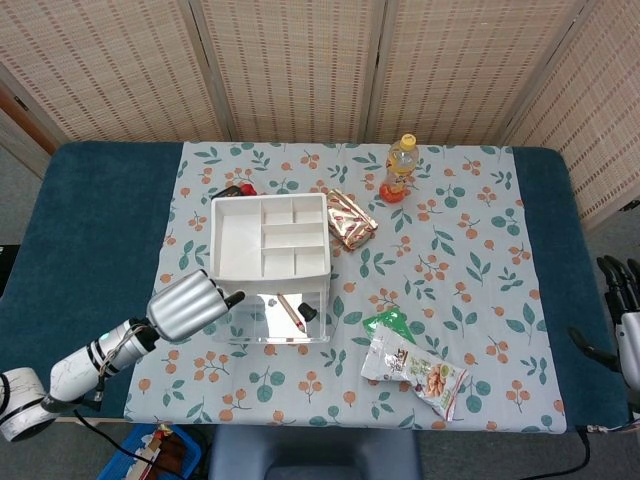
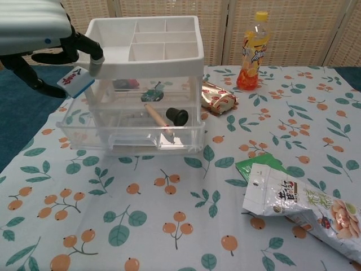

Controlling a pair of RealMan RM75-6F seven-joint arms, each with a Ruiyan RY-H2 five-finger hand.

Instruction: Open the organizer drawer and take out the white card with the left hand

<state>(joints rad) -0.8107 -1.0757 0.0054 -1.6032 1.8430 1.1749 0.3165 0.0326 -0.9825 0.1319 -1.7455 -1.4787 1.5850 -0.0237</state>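
left robot hand (image 2: pixel 39 31) pinches white card (image 2: pixel 75 82), lifted clear of open drawer (image 2: pixel 130 132) | right robot hand (image 1: pixel 622 315) idle at tabletop's right edge, fingers parted

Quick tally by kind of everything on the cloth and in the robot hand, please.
Organizers: 1
Bottles: 1
Snack packets: 3
Cards, held by left robot hand: 1
Pencils in drawer: 1
Small black caps in drawer: 1
Red-and-black items behind organizer: 1
Total: 9

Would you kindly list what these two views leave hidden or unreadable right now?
- White card: hidden in head view under the left hand; print too small in chest view.
- Left hand: cut off by chest view's top-left edge.
- Right hand: cut by head view's right edge, pose unclear.
- Drawer's small items: blurred through clear plastic.
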